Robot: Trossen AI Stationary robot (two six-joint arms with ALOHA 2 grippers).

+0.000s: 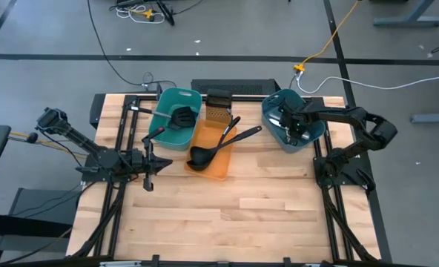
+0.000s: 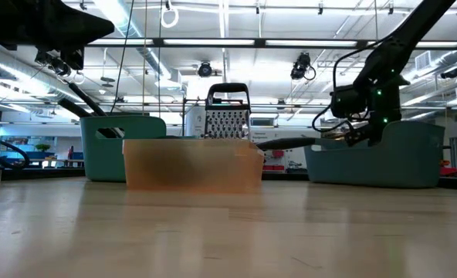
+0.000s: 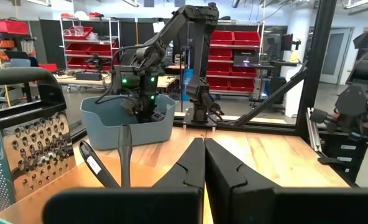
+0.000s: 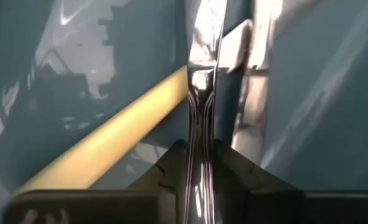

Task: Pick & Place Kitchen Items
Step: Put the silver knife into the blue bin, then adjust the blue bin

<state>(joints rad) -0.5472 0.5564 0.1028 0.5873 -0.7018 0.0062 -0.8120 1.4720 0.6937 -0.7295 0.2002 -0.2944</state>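
My right gripper (image 1: 292, 127) reaches down into the blue-grey tub (image 1: 308, 137) at the table's far right and is shut on a silver table knife (image 4: 202, 93). Under the knife, a cream-handled knife (image 4: 109, 137) lies on the tub floor. My left gripper (image 1: 160, 160) waits shut and holding nothing at the left, beside the teal tub (image 1: 176, 115), which holds a black slotted spatula (image 1: 179, 117). Two black ladles (image 1: 205, 152) lie in the orange tub (image 1: 213, 159), their handles sticking out over its far right rim. My right gripper pinches the silver knife's narrow part (image 4: 199, 155) between its two fingers (image 4: 240, 168). The fingers come from above, steeply down, and the knife runs on ahead along them. It stays inside the tub, above the cream handle. Whether its far end touches the tub, I cannot tell.
A metal box grater (image 1: 217, 107) stands at the far edge between the teal and blue-grey tubs. The three tubs line the table's far half. Bare wooden table top (image 1: 234, 215) fills the near half. Black frame rails (image 1: 116, 215) run along both sides.
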